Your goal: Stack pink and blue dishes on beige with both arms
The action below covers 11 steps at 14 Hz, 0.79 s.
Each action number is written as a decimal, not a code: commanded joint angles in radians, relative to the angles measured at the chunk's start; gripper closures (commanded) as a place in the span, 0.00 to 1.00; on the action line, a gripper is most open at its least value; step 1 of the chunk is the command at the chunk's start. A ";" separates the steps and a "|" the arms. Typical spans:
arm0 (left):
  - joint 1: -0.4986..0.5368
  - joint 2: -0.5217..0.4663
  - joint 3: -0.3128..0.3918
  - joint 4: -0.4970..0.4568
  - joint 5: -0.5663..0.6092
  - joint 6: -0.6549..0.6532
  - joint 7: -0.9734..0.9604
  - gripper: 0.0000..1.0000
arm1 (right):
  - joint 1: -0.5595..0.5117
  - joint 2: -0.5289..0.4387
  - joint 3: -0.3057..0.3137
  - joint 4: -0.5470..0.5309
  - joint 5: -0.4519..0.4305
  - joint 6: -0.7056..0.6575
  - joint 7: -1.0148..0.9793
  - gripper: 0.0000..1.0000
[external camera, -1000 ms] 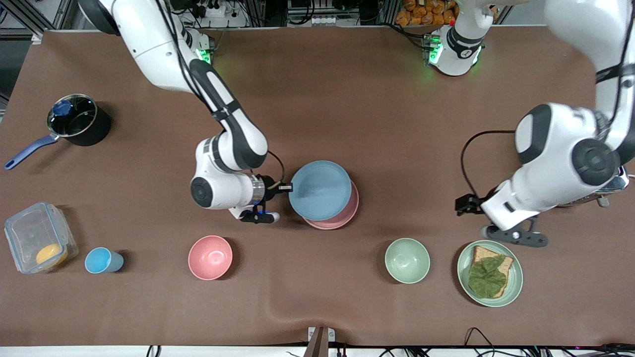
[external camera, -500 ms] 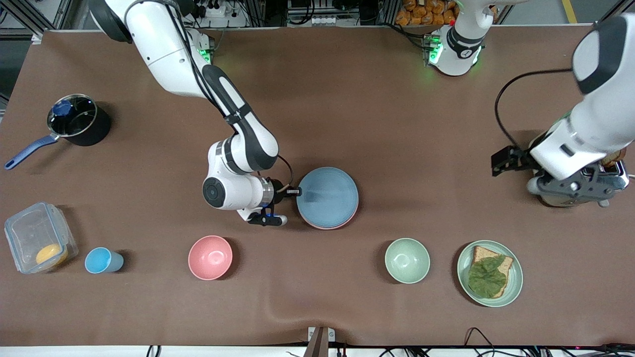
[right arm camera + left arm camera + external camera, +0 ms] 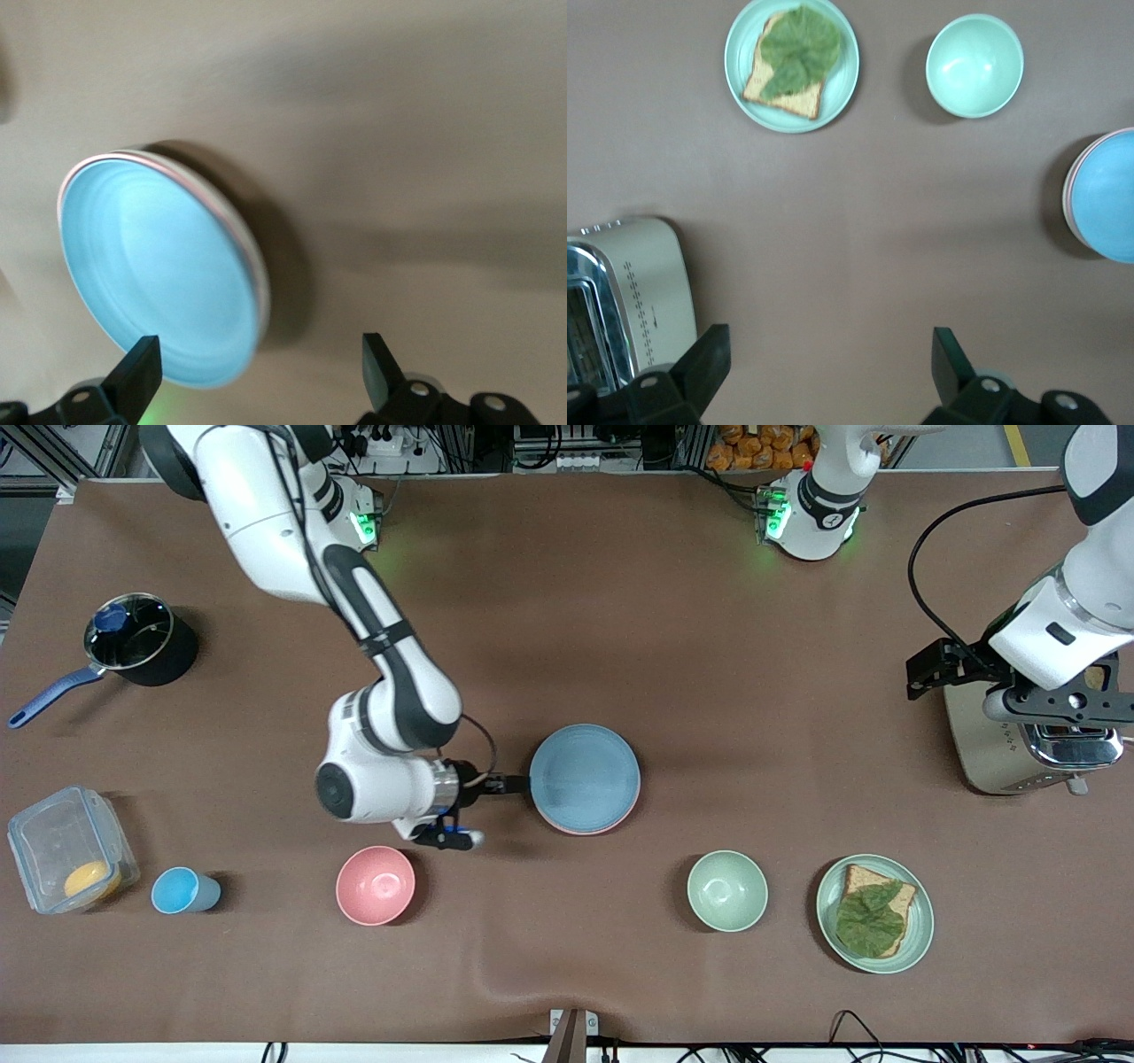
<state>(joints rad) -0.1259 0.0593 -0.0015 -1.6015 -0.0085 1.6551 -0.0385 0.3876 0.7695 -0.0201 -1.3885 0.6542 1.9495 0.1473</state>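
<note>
The light blue plate (image 3: 585, 778) lies flat on the pale pink plate, of which only a thin rim (image 3: 613, 824) shows beneath it. The edge of a beige plate shows under the pink one. My right gripper (image 3: 487, 810) sits low beside the stack, toward the right arm's end of the table. It is open, with nothing between its fingers. In the right wrist view the blue plate (image 3: 151, 283) lies just ahead of the right gripper (image 3: 257, 376). My left gripper (image 3: 1059, 713) hangs open and empty over the toaster (image 3: 997, 748). The left wrist view shows the left gripper (image 3: 833, 363) and the blue plate (image 3: 1107, 199) at the picture's edge.
A green plate with a sandwich (image 3: 921, 943) and a green bowl (image 3: 727, 890) sit nearer the front camera, toward the left arm's end. A pink bowl (image 3: 376, 885), blue cup (image 3: 182, 890) and plastic container (image 3: 66, 850) stand toward the right arm's end. A black pot (image 3: 140, 638) stands farther back.
The right gripper set the blue plate down on the pink one, let go and drew back. The left arm swung away from the green plate to over the toaster.
</note>
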 commanded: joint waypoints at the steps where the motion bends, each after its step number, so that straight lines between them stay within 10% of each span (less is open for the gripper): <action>1: -0.020 -0.073 0.026 -0.071 -0.013 0.026 0.005 0.00 | -0.110 -0.050 0.014 0.003 -0.121 -0.121 -0.054 0.00; 11: -0.023 -0.065 0.018 -0.046 -0.022 -0.020 0.009 0.00 | -0.381 -0.255 0.008 0.002 -0.595 -0.368 -0.276 0.00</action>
<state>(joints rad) -0.1431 0.0005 0.0132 -1.6534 -0.0161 1.6301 -0.0372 0.0222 0.5717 -0.0250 -1.3651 0.1316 1.6043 -0.1158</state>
